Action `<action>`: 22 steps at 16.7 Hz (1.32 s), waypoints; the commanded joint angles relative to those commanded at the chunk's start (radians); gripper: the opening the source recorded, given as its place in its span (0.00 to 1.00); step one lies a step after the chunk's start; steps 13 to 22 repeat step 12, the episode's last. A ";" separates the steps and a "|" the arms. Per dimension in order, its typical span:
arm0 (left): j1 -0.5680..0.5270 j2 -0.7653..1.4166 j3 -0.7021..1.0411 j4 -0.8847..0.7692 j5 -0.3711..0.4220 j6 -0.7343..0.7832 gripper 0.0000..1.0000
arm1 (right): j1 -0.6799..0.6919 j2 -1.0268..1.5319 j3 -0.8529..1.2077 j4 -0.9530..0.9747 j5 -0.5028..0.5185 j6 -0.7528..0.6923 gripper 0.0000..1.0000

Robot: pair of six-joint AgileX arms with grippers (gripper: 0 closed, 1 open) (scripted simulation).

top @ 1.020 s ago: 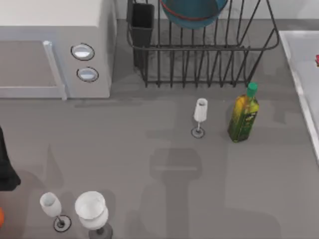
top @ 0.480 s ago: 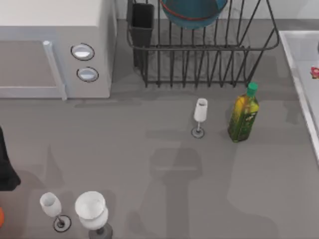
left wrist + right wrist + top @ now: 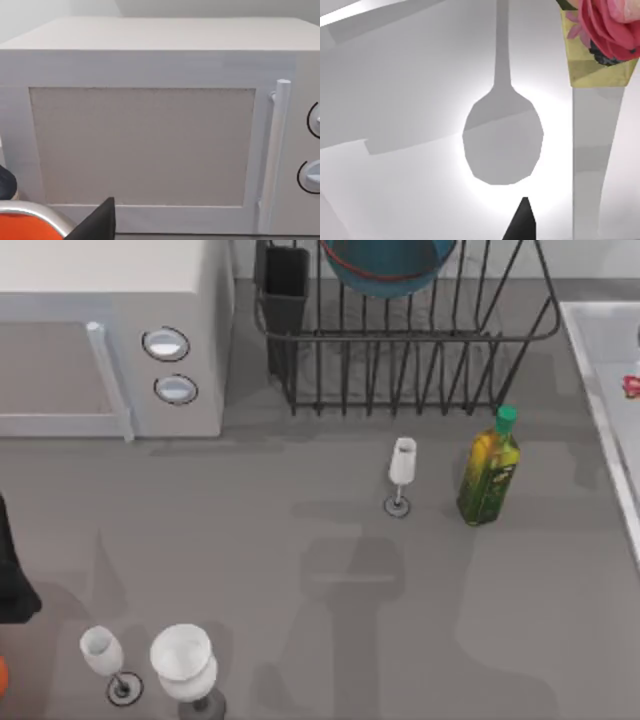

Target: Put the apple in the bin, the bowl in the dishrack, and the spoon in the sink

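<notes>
Looking at the table's right edge, see the tiny pink-red potted flower inside the pale sink (image 3: 600, 350), with the blue bowl (image 3: 385, 265) already sitting in the black dishrack (image 3: 420, 370). Seen close from the right wrist: a pink flower in a yellow pot and a grey shadow below it. Right claw (image 3: 522, 222) low over the white sink floor, near the flower and, by the look of it, not touching it; open or closed, cannot tell. Left claw (image 3: 95, 225) parked in front of the microwave (image 3: 150, 145); cannot tell its state either. Probably a very light spoon, thin, hard and smooth, so likely to slip or spin when squeezed. Best to pinch across the middle of the thin handle. Squeeze softly and lift slowly.
</notes>
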 joint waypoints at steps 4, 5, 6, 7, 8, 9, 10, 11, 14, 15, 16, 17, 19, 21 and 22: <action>0.000 0.000 0.000 0.000 0.000 0.000 1.00 | 0.000 0.000 0.000 0.000 0.000 0.000 0.83; 0.000 0.000 0.000 0.000 0.000 0.000 1.00 | 0.000 0.000 0.000 0.000 0.000 0.000 0.90; 0.000 0.000 0.000 0.000 0.000 0.000 1.00 | 0.000 0.000 0.000 0.000 0.000 0.000 0.98; 0.000 0.000 0.000 0.000 0.000 0.000 1.00 | 0.000 0.000 0.000 0.000 0.000 0.000 1.00; 0.000 0.000 0.000 0.000 0.000 0.000 1.00 | 0.000 0.000 0.000 0.000 0.000 0.000 1.00; 0.000 0.000 0.000 0.000 0.000 0.000 1.00 | 0.000 0.000 0.000 0.000 0.000 0.000 1.00; 0.000 0.000 0.000 0.000 0.000 0.000 1.00 | 0.000 0.000 0.000 0.000 0.000 0.000 1.00; 0.000 0.000 0.000 0.000 0.000 0.000 1.00 | 0.000 0.000 0.000 0.000 0.000 0.000 1.00; 0.000 0.000 0.000 0.000 0.000 0.000 1.00 | 0.000 0.000 0.000 0.000 0.000 0.000 1.00; 0.000 0.000 0.000 0.000 0.000 0.000 1.00 | 0.000 0.000 0.000 0.000 0.000 0.000 1.00; 0.000 0.000 0.000 0.000 0.000 0.000 1.00 | 0.000 0.000 0.000 0.000 0.000 0.000 1.00; 0.000 0.000 0.000 0.000 0.000 0.000 1.00 | 0.000 0.000 0.000 0.000 0.000 0.000 1.00; 0.000 0.000 0.000 0.000 0.000 0.000 1.00 | 0.000 0.000 0.000 0.000 0.000 0.000 1.00; 0.000 0.000 0.000 0.000 0.000 0.000 1.00 | 0.000 0.000 0.000 0.000 0.000 0.000 1.00; 0.000 0.000 0.000 0.000 0.000 0.000 1.00 | 0.000 0.000 0.000 0.000 0.000 0.000 1.00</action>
